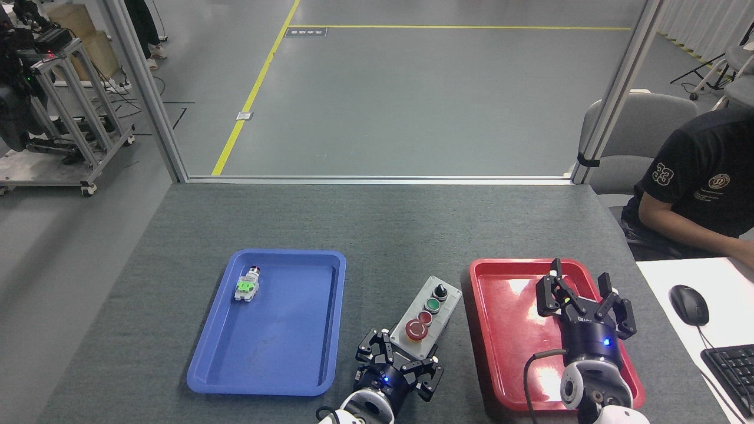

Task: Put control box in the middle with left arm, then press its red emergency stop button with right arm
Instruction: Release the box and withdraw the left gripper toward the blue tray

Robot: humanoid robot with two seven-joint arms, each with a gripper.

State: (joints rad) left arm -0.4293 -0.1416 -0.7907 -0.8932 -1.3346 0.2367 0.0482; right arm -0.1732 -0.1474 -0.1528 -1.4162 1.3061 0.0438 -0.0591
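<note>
The control box (428, 313), light grey with a black base, lies tilted on the bare felt between the two trays, close to the table's near edge. Its red emergency stop button (416, 331) is at the near end, with a small red button, a green button and a black knob behind it. My left gripper (401, 360) is shut on the box's near end, fingers on both sides. Over the red tray (500, 330) my right gripper (584, 299) is open and holds nothing, well to the right of the box.
The blue tray (277, 341) at the left holds a small silver switch part (246, 285) with a green label. A seated person (695, 188) is at the table's right side, beside a white desk with a mouse (688, 304) and a keyboard (733, 368).
</note>
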